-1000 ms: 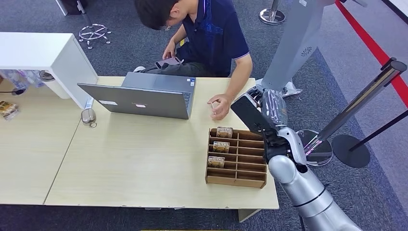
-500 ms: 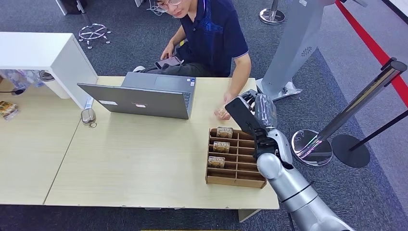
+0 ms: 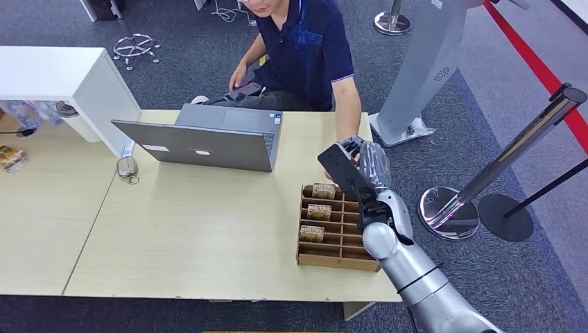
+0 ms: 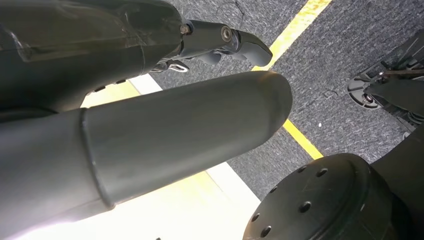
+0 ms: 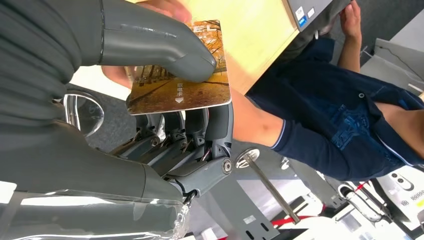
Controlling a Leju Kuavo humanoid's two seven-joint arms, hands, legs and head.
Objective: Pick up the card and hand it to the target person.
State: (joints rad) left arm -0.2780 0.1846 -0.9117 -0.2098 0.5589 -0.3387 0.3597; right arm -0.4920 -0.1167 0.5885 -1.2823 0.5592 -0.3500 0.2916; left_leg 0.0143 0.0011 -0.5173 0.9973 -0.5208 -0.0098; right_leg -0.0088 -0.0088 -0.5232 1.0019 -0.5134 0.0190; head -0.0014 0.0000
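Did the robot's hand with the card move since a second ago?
Yes. The right hand holding the card slid leftward, over the wooden card rack's far end, toward the laptop.

Looks like reception or front-desk area of office or hotel-type lobby. Grey carpet floor (image 3: 208,55) with red barrier belt strung above it along one side. Chrome queue stanchions (image 3: 451,208) on round bases stand beside pale wood worktop (image 3: 187,236). Open laptop (image 3: 208,142) on worktop, person (image 3: 305,55) seated behind it. Wooden slotted card rack (image 3: 340,225) holds printed cards (image 3: 319,208) in separate compartments. White cabinet (image 3: 62,76) at worktop's far corner; office chair base (image 3: 135,47) on carpet behind. Yellow floor marking line (image 4: 300,25) visible in left wrist view.
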